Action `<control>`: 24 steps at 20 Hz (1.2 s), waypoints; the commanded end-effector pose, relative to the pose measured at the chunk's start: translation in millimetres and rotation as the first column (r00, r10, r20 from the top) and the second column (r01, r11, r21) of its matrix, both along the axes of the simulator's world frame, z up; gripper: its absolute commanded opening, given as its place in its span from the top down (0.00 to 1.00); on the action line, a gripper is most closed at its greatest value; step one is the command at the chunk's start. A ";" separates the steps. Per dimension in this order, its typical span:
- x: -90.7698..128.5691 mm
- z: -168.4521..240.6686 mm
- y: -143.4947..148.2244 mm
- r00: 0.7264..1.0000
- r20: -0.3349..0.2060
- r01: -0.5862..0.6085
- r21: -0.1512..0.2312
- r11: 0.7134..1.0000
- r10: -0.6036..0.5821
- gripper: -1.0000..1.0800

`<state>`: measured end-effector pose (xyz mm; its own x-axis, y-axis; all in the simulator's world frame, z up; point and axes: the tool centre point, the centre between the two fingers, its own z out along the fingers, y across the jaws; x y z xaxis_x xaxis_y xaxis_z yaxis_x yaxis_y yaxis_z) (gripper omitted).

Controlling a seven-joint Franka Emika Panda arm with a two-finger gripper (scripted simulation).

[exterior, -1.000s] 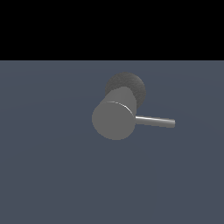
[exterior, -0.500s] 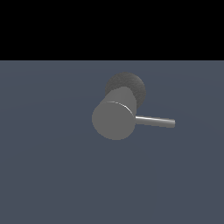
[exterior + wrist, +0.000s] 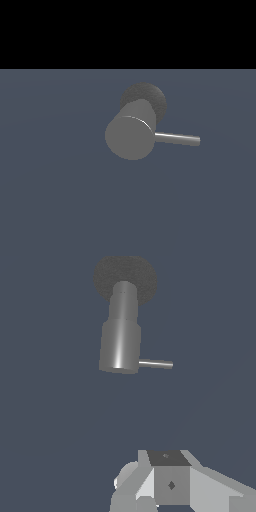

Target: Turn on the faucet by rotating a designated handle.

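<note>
Nothing has moved since earlier; your hand [image 3: 172, 483], aperture unclear, holds nothing. Push the stiff, slim handle [image 3: 177, 139] near its tip, right of the faucet [image 3: 131, 135].

A: What lies around the fixture?

B: Only a flat, matte slate-blue counter [image 3: 55, 200], plain and unmarked, filling the lower part of the exterior view.

A: And above it?

B: A solid black band [image 3: 128, 32] across the top of that frame, meeting the counter at a straight horizontal edge. In the wrist view the same blue-grey surface [image 3: 45, 421] fills the background.
</note>
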<state>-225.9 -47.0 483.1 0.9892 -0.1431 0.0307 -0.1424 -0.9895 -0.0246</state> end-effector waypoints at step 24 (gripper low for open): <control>6.9 24.6 5.0 0.983 0.185 -0.100 0.584 0.805 -0.013 1.00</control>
<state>-220.3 -41.0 504.0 0.9837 -0.1401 0.1126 -0.0507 -0.8173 -0.5739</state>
